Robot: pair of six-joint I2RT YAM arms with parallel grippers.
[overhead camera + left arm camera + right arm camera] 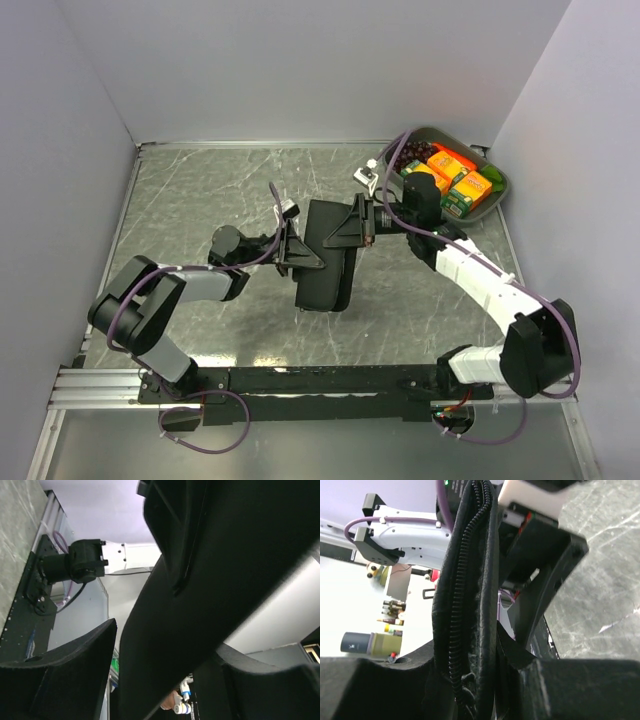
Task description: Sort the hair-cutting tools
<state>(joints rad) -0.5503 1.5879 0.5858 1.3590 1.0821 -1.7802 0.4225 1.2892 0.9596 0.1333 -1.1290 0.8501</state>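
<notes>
- Grey marbled table (200,200) between pale walls; every place below is given from the black zip case (325,280) near its middle.
- Left gripper (297,252): its fingers (65,680) are still closing on the case's left long edge, and the dark case body (210,580) fills the left wrist view between them.
- Right gripper (347,228): its fingers (580,690) clamp the case's far end from the right, with the case (465,605) seen edge-on between them.
- Case: flat, black and rectangular, with a coiled zip running along its rim and soft wrinkled fabric on both sides of it. Whether it touches the table cannot be told.
- Hair-cutting tools: none of the scissors or clips shows in any view.
- Arms: both reach in from the near side of the case, the left bent low and the right arching over.
- Grey bin (440,130): in the corner far right of the case, holding orange and green boxes (452,166).
</notes>
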